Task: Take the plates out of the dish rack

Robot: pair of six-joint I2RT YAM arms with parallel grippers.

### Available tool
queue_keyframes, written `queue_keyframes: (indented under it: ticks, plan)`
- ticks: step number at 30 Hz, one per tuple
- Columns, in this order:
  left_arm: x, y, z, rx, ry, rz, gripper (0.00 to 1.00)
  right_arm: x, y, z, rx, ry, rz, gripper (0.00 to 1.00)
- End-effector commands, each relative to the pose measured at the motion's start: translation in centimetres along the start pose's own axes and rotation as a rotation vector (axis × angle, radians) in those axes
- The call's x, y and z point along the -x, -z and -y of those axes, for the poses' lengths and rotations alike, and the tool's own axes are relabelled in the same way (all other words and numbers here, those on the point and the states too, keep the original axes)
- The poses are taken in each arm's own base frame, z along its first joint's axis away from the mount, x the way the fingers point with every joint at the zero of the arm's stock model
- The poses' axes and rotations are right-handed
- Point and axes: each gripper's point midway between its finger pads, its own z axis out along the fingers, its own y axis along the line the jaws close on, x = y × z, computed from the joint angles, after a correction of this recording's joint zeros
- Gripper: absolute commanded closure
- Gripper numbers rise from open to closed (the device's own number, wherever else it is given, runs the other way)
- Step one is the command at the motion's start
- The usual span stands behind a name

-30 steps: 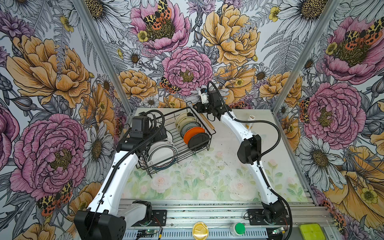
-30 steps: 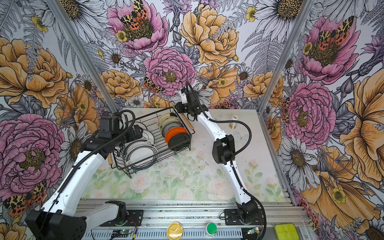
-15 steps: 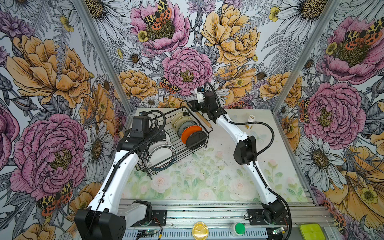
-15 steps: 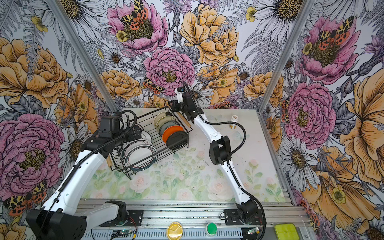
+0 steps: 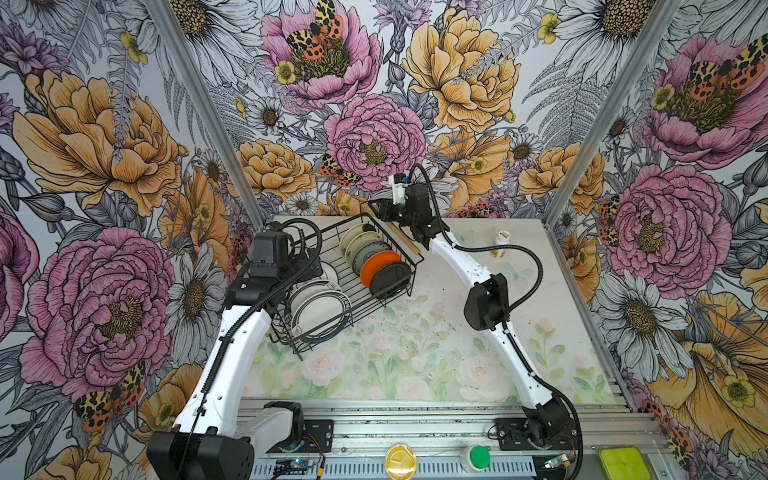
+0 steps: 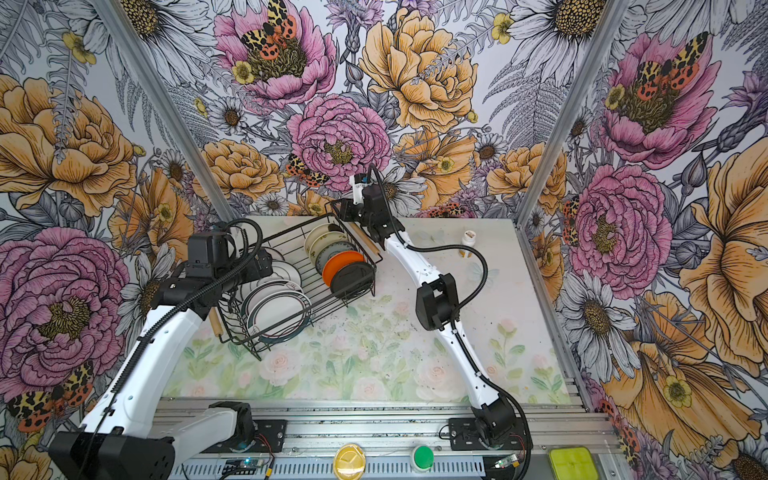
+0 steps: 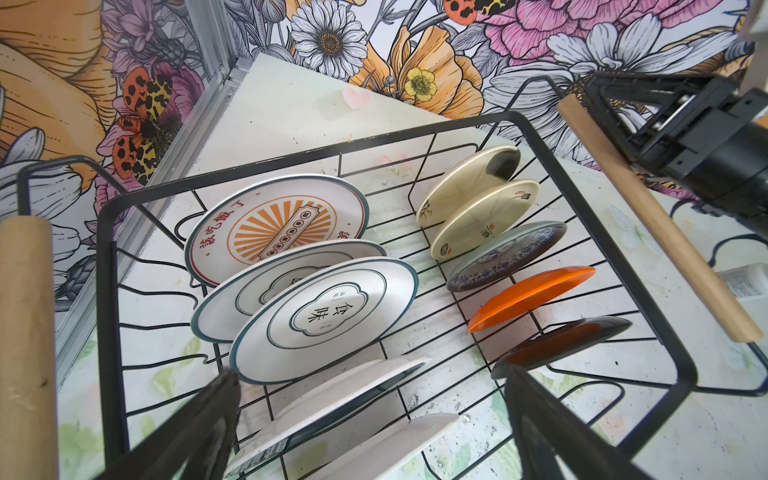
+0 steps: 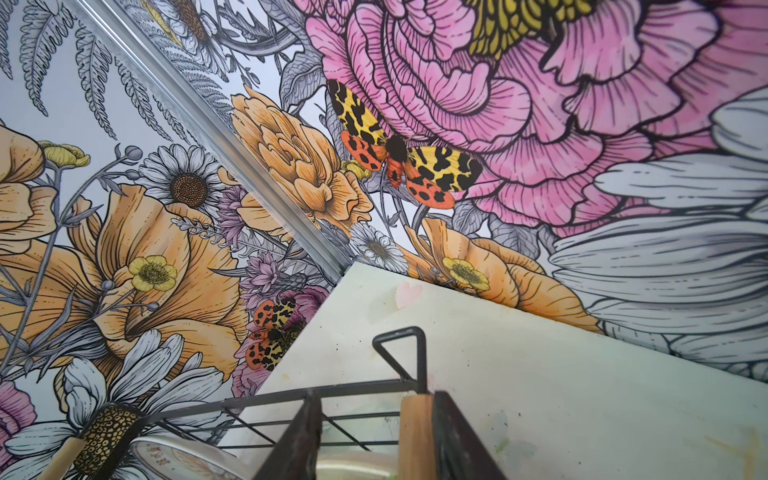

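The black wire dish rack [image 5: 332, 249] stands at the back left of the table, with plates on edge in two rows. White dark-rimmed plates [image 5: 320, 311] and a sunburst plate [image 7: 282, 224] fill one row. The other row has cream plates [image 7: 486, 216], an orange plate [image 5: 376, 266] and a black plate [image 5: 390, 278]. My left gripper [image 7: 372, 374] hangs wide open above the white plates, holding nothing. My right gripper [image 8: 376, 399] is open astride the far end of the rack's wooden handle [image 8: 415, 432], which lies against one finger and stands clear of the other.
A small white pill bottle [image 5: 501, 243] stands on the table to the right of the rack, behind my right arm. The rack's other wooden handle [image 7: 25, 332] lies close beside my left gripper. The flowered walls stand just behind the rack.
My right gripper has shifted left along with the rack and has loosened its jaws off the wooden handle. The left gripper has stayed wide open above the white plates.
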Motion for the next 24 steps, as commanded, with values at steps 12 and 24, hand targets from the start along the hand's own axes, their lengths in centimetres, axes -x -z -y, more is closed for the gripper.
queue_keyframes:
  ticks: [12, 24]
  plan:
    - [0.2, 1.4, 2.6, -0.076, 0.001, 0.026, 0.01, -4.0, -0.8, -1.4, 0.063, -0.057, -0.116, 0.34]
    - [-0.2, 2.4, 6.3, -0.215, -0.187, 0.019, 0.01, 3.4, 6.1, 3.4, -0.077, 0.055, -0.062, 0.01]
